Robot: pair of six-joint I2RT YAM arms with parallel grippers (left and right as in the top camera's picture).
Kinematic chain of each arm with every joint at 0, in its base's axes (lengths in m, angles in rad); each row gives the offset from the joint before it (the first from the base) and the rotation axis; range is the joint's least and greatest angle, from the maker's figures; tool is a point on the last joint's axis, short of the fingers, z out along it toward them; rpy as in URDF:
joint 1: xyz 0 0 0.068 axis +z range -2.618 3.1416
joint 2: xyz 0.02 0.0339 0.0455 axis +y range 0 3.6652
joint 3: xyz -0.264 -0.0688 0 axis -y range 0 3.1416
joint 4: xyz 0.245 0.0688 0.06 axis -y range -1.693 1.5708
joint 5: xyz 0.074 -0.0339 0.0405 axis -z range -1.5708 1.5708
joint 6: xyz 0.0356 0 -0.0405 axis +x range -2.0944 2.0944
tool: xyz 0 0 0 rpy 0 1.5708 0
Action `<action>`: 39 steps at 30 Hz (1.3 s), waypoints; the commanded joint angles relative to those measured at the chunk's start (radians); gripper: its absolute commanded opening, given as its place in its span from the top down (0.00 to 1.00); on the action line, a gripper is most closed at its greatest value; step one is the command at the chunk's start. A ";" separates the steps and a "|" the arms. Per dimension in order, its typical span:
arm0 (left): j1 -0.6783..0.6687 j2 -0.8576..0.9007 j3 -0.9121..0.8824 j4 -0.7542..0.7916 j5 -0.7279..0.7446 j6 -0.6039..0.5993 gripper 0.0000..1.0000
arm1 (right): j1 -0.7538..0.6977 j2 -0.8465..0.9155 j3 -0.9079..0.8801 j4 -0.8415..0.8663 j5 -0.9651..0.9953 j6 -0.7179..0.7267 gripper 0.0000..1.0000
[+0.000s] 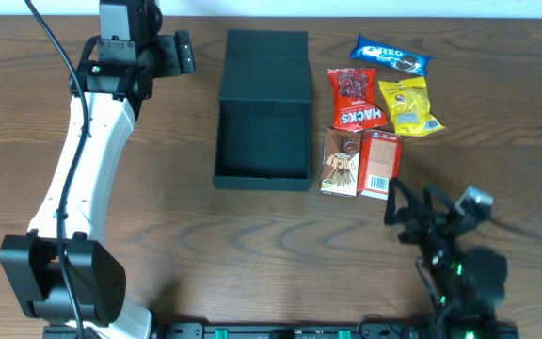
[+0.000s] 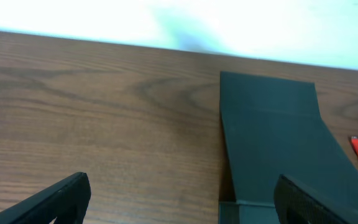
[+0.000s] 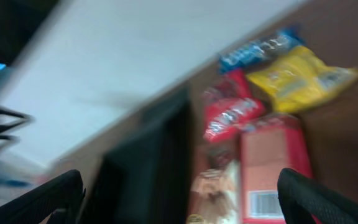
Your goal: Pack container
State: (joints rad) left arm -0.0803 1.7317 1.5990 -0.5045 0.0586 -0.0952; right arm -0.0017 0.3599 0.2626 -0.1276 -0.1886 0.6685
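The dark charcoal container [image 1: 263,141] lies open in the middle of the table, its flap lid [image 1: 266,66] folded back toward the far side; it looks empty. It also shows in the left wrist view [image 2: 272,143] and, blurred, in the right wrist view [image 3: 148,168]. Right of it lie several snack packets: a blue Oreo packet [image 1: 391,55], a red packet [image 1: 357,98], a yellow packet [image 1: 408,105], a brown box [image 1: 341,162] and an orange-red box [image 1: 379,164]. My left gripper [image 1: 179,54] is open, left of the lid. My right gripper [image 1: 405,215] is open, just in front of the snack boxes.
The snacks lie close together beside the container's right wall. The wooden table [image 1: 205,254] ends at a white far edge [image 2: 166,25]. My left arm [image 1: 83,160] stretches along the left side.
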 commanded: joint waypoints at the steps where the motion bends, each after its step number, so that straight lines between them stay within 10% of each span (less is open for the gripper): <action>1: 0.001 0.011 0.000 0.003 0.013 0.022 0.05 | -0.069 0.246 0.156 0.009 -0.015 -0.057 0.01; 16: 0.002 0.016 0.000 0.015 0.008 0.022 0.05 | -0.103 1.312 1.110 0.015 -0.158 0.035 0.01; 22: 0.002 0.049 0.000 0.014 -0.010 0.021 0.05 | -0.095 1.581 1.415 -0.052 -0.166 0.313 0.01; 29: 0.002 0.096 0.000 0.009 -0.010 0.020 0.05 | -0.091 1.793 1.484 -0.053 -0.150 0.724 0.01; 39: 0.002 0.096 0.000 0.011 -0.010 0.021 0.05 | -0.087 1.930 1.484 -0.066 -0.181 0.709 0.01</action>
State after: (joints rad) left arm -0.0803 1.8256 1.5978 -0.4927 0.0601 -0.0807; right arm -0.0959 2.2898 1.7332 -0.1978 -0.3527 1.3899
